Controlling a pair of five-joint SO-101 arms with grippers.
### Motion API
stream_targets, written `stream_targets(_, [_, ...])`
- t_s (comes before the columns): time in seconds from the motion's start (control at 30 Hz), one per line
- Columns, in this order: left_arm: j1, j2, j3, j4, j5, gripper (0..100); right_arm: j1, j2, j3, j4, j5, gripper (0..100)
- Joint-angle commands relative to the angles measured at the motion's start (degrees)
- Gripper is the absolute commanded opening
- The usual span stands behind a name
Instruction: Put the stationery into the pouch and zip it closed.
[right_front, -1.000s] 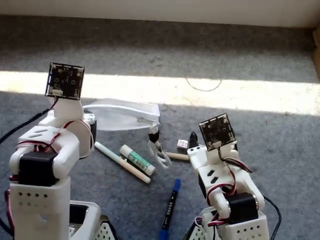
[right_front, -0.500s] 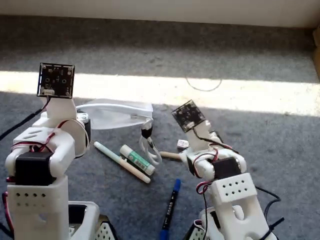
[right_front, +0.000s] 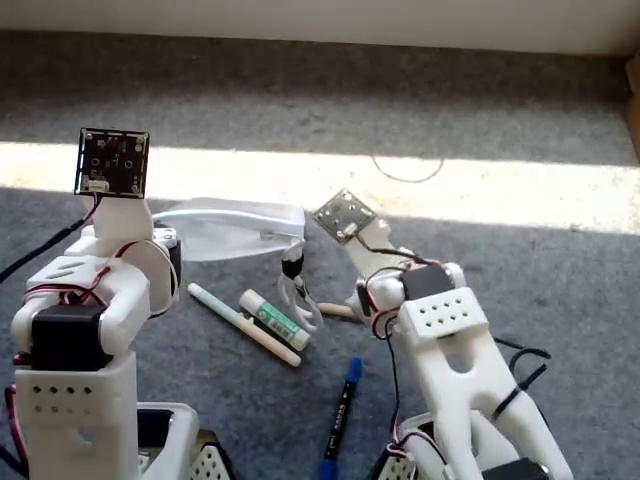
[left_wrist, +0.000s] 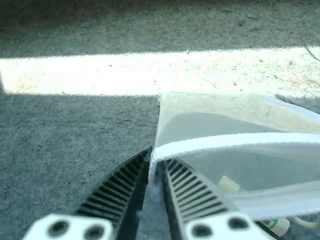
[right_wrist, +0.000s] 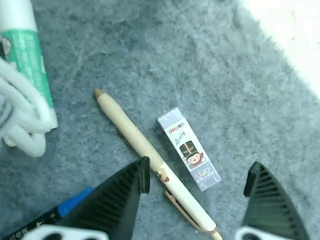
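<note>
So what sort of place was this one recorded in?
Probably the floor of an ordinary indoor room, not a lab bench: grey carpet under both arms, a sunlight band across it, and a pale wall base along the far edge.

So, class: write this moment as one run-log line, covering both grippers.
left gripper: shut on pouch edge | right gripper: open over eraser and beige pen | glue stick, blue pen: outside pouch

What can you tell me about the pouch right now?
The pouch is a see-through, whitish plastic bag with a white zip band along its edge. It rests on the grey carpet, at the edge of the sunlit strip. The left gripper has its jaws shut on one end of the band.
</note>
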Motion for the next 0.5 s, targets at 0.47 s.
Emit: stream_targets(0.47, [-0.8,0.1,-0.7,-0.3,0.4,1,-2.9,16.4,-6.4,-9.0,7.0,23.3])
